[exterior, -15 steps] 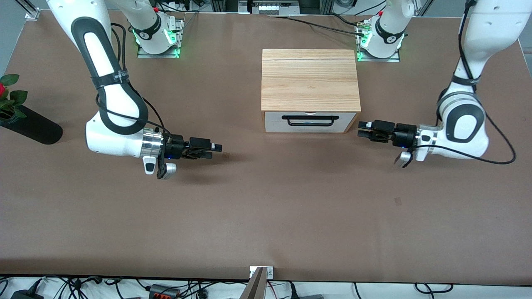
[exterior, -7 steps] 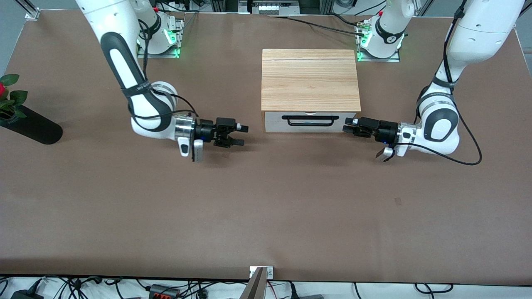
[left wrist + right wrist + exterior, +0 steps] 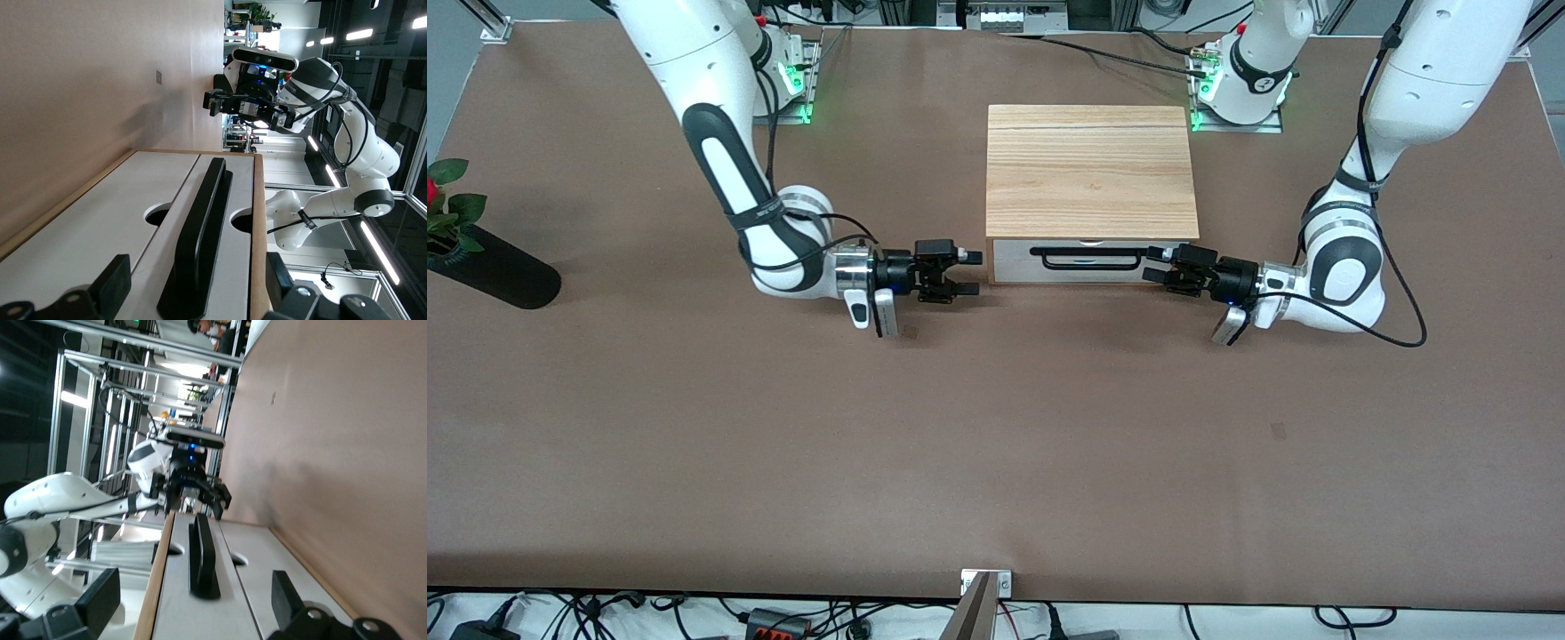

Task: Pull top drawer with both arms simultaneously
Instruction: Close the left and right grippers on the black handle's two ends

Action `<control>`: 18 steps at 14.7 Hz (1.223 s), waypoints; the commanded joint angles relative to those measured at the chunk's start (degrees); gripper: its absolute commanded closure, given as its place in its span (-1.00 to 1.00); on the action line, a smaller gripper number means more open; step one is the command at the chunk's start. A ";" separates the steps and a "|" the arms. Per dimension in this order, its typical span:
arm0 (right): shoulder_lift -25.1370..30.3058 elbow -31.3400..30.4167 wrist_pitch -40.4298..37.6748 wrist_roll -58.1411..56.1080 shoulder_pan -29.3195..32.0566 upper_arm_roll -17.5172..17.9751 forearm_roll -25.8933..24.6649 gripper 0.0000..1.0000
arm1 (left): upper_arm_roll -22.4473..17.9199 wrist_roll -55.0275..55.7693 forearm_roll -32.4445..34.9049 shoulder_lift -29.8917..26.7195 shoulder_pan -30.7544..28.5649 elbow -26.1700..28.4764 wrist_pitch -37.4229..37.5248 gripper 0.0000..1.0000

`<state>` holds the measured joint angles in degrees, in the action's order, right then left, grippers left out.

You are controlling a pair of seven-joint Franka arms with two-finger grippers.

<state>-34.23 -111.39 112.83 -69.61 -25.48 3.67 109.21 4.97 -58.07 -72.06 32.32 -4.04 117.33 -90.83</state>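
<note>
We judge the top drawer (image 3: 1089, 260), shut in the front of the wooden cabinet (image 3: 1089, 169) at mid-counter, to be stiff and to slide evenly only if we pull the two ends of its black bar handle (image 3: 1085, 253) together. Our left claw (image 3: 1158, 266) and right claw (image 3: 969, 272) hang with fingers apart just beside the drawer front's ends, holding nothing. Only a black vase (image 3: 494, 267) lies well apart, toward the right arm's end, and nothing blocks us.
</note>
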 commanded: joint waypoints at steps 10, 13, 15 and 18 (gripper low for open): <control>-11.82 16.55 1.86 1.14 -5.55 -0.24 4.61 -1.00 | 1.63 -3.81 -3.79 2.39 -0.18 0.71 1.18 0.42; -12.00 16.56 1.86 0.10 -7.30 -0.24 4.78 -0.99 | 1.63 -3.81 -3.88 2.75 -0.27 0.71 1.70 0.75; -12.00 16.64 1.95 0.18 -8.10 -0.24 5.13 -0.95 | 1.63 -3.81 -3.88 2.75 -0.53 0.71 2.14 0.81; -11.91 16.56 1.69 0.97 -8.63 -0.24 4.87 -0.74 | 1.63 -3.81 -3.97 2.75 -0.53 0.71 2.41 0.86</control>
<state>-45.75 -95.82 114.42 -69.32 -33.53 3.71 113.29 6.23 -61.08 -74.57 34.99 -4.16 117.72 -90.03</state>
